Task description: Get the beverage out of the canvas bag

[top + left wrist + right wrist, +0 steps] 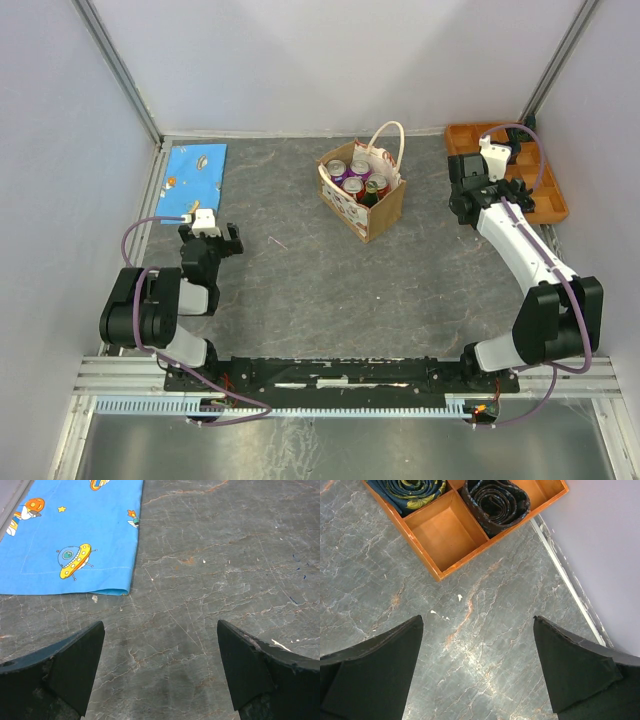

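The canvas bag (378,212), tan-brown with cream looped handles and a white side panel with red marks, stands upright at the back middle of the table. Several beverage cans (353,187) stand inside it, tops showing. My left gripper (210,236) is open and empty, low over the table well to the left of the bag; in the left wrist view (160,630) only bare table lies between its fingers. My right gripper (462,188) is open and empty to the right of the bag, beside the orange tray; in its wrist view (477,622) the fingers frame bare table.
A blue cloth (195,170) printed with cartoon spaceships lies flat at the back left, also in the left wrist view (70,535). An orange compartment tray (555,205) at the back right holds rolled dark fabrics (495,502). Walls enclose the left, back and right.
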`<state>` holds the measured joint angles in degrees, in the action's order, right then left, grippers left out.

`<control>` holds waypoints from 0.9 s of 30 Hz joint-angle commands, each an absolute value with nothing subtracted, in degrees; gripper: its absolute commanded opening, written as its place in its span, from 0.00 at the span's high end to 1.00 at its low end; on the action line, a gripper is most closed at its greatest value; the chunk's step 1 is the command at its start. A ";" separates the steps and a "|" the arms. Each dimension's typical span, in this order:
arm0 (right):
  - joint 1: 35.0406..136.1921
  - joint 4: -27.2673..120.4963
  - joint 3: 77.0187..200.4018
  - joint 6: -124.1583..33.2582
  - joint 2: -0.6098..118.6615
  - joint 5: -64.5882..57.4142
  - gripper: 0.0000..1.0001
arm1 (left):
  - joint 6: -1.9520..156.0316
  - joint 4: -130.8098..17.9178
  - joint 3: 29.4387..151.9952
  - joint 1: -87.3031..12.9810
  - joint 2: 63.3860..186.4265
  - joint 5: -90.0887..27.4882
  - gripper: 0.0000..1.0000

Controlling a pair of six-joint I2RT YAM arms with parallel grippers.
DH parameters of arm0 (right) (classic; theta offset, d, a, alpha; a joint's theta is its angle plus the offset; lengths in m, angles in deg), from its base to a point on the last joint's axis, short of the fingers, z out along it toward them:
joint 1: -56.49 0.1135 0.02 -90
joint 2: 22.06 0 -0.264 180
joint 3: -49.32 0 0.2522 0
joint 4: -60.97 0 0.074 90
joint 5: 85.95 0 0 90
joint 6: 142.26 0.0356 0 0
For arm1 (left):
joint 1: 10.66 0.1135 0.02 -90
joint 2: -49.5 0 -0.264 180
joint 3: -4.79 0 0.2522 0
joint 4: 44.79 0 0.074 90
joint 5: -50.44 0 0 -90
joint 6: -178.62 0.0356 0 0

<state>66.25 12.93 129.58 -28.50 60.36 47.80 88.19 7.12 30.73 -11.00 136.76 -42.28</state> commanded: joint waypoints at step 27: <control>70.11 32.49 121.06 -37.49 43.96 11.73 0.23 | 87.65 8.87 32.08 -10.83 136.59 -42.04 0.01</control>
<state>68.83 25.15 122.98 -35.86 47.09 21.97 88.22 7.10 30.73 -11.00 136.76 -42.28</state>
